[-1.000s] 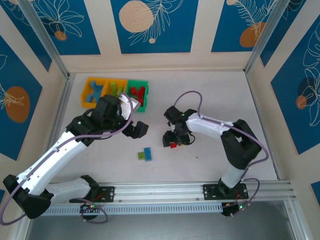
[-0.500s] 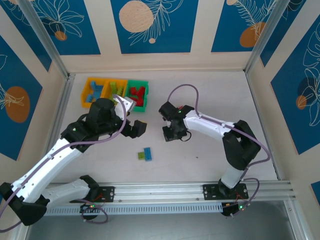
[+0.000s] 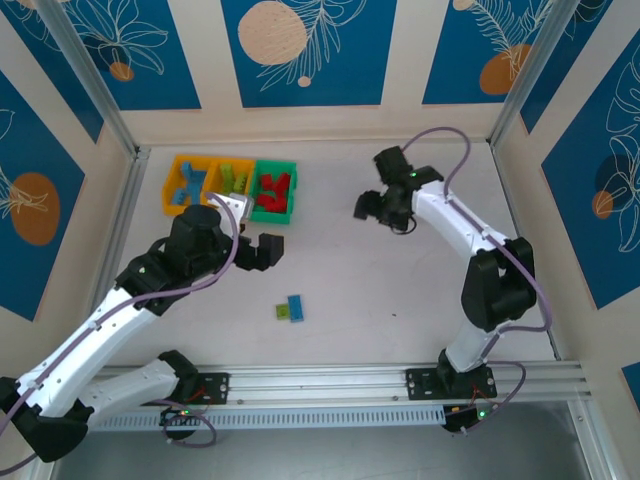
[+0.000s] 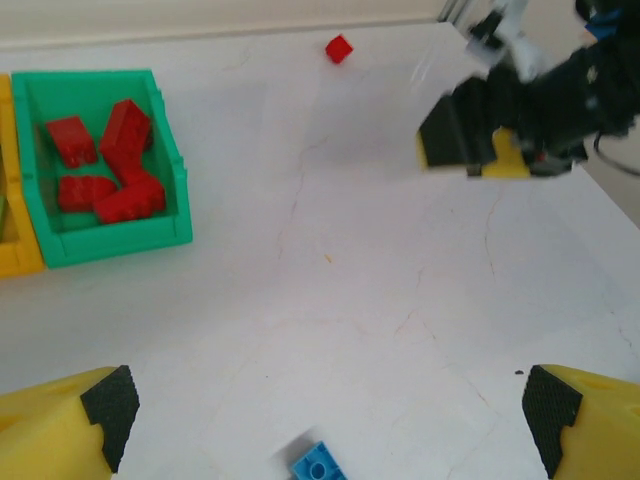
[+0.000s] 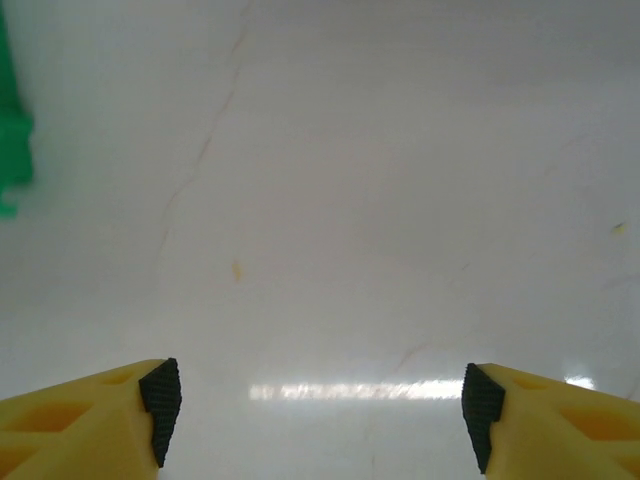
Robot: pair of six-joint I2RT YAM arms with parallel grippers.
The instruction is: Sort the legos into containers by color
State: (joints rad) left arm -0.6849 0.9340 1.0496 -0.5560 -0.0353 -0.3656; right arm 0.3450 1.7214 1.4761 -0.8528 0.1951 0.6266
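Most legos [image 4: 125, 200] already sit in the containers [image 3: 276, 164]: reds in the green bin, blue and lime in the two orange-yellow bins; left to sort, I judge: blue brick [image 3: 297, 307] and lime brick [image 3: 282, 311] side by side mid-table, red cube [image 4: 339, 48] near the far wall; left gripper [image 4: 328, 405] spread wide, empty; right gripper [image 5: 320, 400] wide, empty; white scuffed table [image 3: 400, 280]; blue leaf-print walls [image 3: 300, 60].

The white tabletop [image 3: 420, 290] is scored with faint hairline cracks. A row of three bins [image 3: 275, 163] sits at its far left, two orange-yellow and one green. Toward the near edge from the green bin lie a blue brick [image 3: 296, 308] and, just beside it, a lime brick [image 3: 283, 312]. A red brick [image 4: 338, 48] lies off to the right of the bins, near the back wall.
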